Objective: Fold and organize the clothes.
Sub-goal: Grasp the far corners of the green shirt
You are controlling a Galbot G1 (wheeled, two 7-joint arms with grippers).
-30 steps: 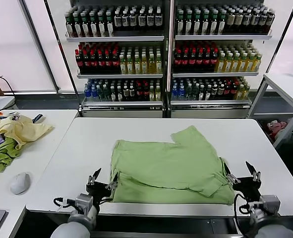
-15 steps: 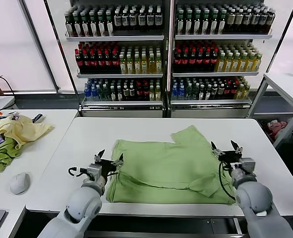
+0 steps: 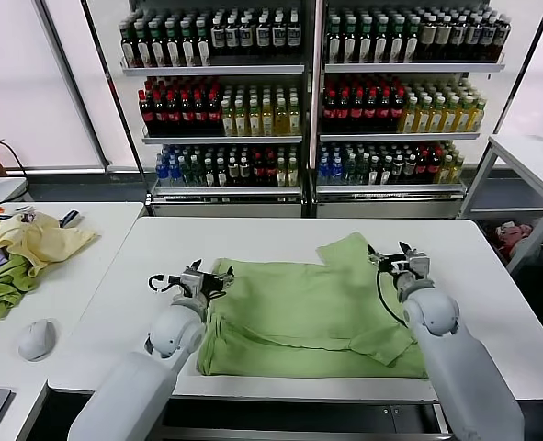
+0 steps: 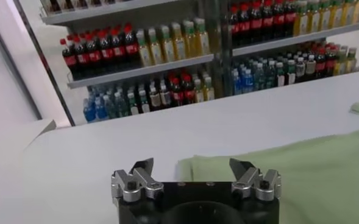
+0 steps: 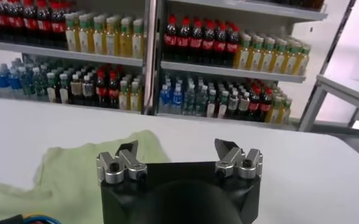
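- One light sage-green short-sleeved cotton shirt (image 3: pixel 312 308) lies near the middle of the white counter (image 3: pixel 152 257), toward its near edge, and it is only partly folded.
- Its lower part is doubled over: a fold runs along the counter's near edge, with a second layer lying on top of the first.
- One sleeve or corner sticks out toward the far edge of the counter, unfolded, so the outline is uneven rather than a neat rectangle.
- Left tool (image 3: pixel 200 277) hovers over the shirt's far-left corner; in the left wrist view (image 4: pixel 194 176) its fingers are spread wide and nothing is between them.
- Right tool (image 3: pixel 396 260) sits beside the protruding flap on the shirt's far-right side; the right wrist view (image 5: pixel 178 159) shows its fingers apart and empty too.
- Neither tool holds cloth, so I judge this to be a pause between folds, with both arms placed at the far corners for a fresh grip.
- Left to do, as I read it: bring in the protruding flap, fold to a compact shape, and set it tidily.
- Off to the left, a pale yellow garment (image 3: pixel 37 241) and a darker olive-green garment (image 3: pixel 0 289) lie heaped on a separate side table (image 3: pixel 78 285), untouched.
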